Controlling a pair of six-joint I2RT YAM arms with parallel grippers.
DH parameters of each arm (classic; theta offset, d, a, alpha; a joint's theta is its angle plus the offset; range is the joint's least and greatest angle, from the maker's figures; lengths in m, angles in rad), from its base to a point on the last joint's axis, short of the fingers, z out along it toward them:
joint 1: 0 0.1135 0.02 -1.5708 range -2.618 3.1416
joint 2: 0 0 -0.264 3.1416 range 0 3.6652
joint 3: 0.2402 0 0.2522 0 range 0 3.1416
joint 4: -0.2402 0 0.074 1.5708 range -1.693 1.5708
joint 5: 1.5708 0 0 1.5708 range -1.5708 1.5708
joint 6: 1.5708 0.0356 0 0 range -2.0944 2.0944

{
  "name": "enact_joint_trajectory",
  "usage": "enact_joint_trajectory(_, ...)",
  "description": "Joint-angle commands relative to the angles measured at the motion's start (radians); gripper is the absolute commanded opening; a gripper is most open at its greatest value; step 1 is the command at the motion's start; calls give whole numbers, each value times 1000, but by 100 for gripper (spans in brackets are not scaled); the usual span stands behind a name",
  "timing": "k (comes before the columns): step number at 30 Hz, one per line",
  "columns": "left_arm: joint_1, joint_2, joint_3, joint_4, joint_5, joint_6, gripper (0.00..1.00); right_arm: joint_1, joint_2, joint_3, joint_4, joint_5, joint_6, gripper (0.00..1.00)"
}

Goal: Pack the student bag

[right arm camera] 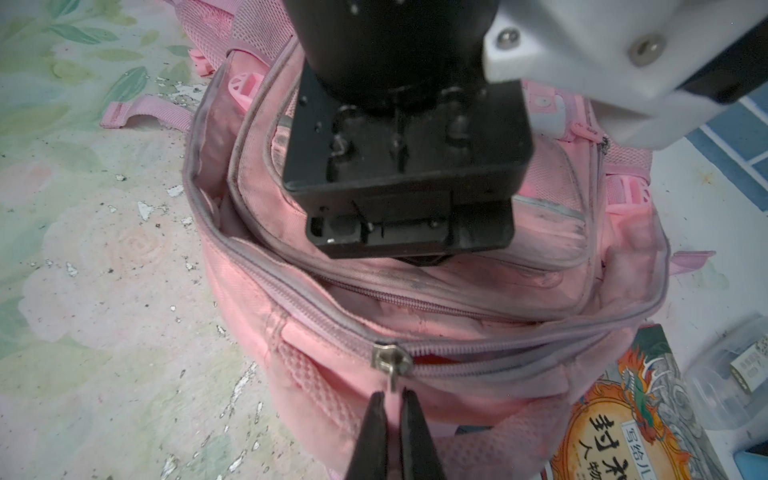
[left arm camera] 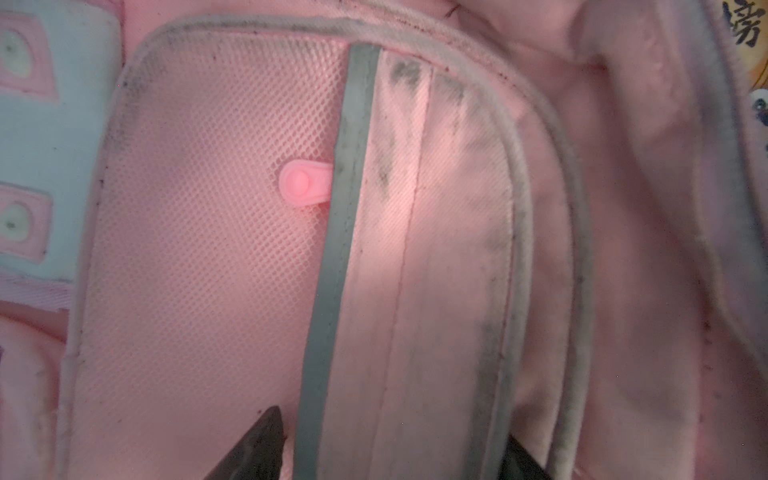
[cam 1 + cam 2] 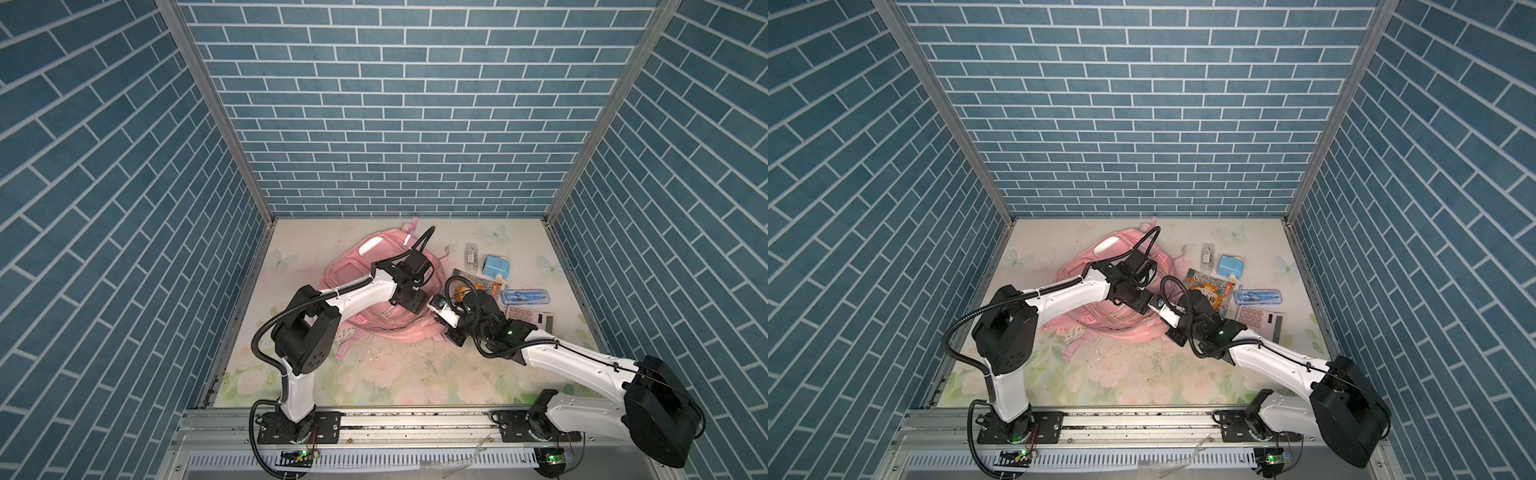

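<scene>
On the flowered table mat (image 3: 374,374), in both top views, we saw the student bag (image 3: 353,272) (image 3: 1077,270) lying a little left of the middle, its front side up. A book (image 3: 486,286) and a calculator (image 3: 528,318) lay just beside it on the right. Through the left wrist camera, we found the left gripper (image 2: 390,457) with its jaws spread wide over the bag's fabric. One dark fingertip (image 2: 257,449) was on the mesh pocket panel and the other was beyond a grey reflective strip (image 2: 345,249). Through the right wrist camera, the right gripper (image 1: 392,432) had its jaws pressed together, pinching the metal zipper pull (image 1: 390,374) of the bag's main opening. This opening gaped partly open, and the left gripper's black body stood on the front pocket behind it.
</scene>
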State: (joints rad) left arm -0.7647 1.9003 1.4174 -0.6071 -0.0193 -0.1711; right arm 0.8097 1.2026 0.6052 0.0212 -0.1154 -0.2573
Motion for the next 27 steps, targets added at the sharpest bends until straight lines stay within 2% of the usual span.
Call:
enact_joint_trajectory(1, -6, 13, 3, -17, -70, -41, 69, -4, -10, 10, 35, -6, 35, 0)
enact_joint_trajectory(3, 6, 34, 13, -35, -87, -64, 62, -3, -12, 11, 36, -3, 35, 0)
enact_joint_trajectory(4, 16, 40, 13, -37, -87, -76, 55, -3, -16, 10, 35, 2, 34, 0)
enact_joint_trajectory(6, 37, 32, -7, -27, -79, -99, 31, -5, -21, 9, 32, 14, 32, 0)
enact_joint_trajectory(7, 51, 18, -23, -17, -67, -114, 14, -12, -23, 11, 27, 17, 32, 0)
enact_joint_trajectory(8, 67, -2, -41, -10, -49, -131, 4, -23, -23, 15, 22, 12, 32, 0)
enact_joint_trajectory(9, 80, -22, -56, -2, -28, -144, 0, -37, -22, 18, 15, 5, 32, 0)
enact_joint_trajectory(12, 113, -109, -111, 35, 66, -216, 0, -92, -11, 36, -5, -24, 23, 0)
enact_joint_trajectory(17, 140, -217, -264, 268, 397, -478, 0, -167, 64, 136, -91, -55, -60, 0)
enact_joint_trajectory(22, 177, -260, -293, 453, 484, -664, 0, -218, 109, 241, -181, -67, -111, 0)
enact_joint_trajectory(27, 246, -278, -274, 607, 470, -807, 0, -216, 75, 270, -212, -133, -109, 0)
